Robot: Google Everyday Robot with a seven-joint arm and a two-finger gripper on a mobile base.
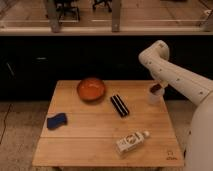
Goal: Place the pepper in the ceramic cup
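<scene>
A small white ceramic cup (153, 97) stands near the right edge of the wooden table (95, 135). My gripper (158, 88) hangs right above the cup's mouth, at the end of the white arm that reaches in from the right. It is shut on the pepper (156, 90), a small reddish-brown piece that shows at the fingertips just over the cup's rim. Whether the pepper's lower end dips inside the cup I cannot tell.
A round orange bowl (91, 90) sits at the table's back middle. A black ridged bar (119, 105) lies between bowl and cup. A blue sponge (56, 120) rests at the left and a white labelled bottle (132, 142) lies near the front right.
</scene>
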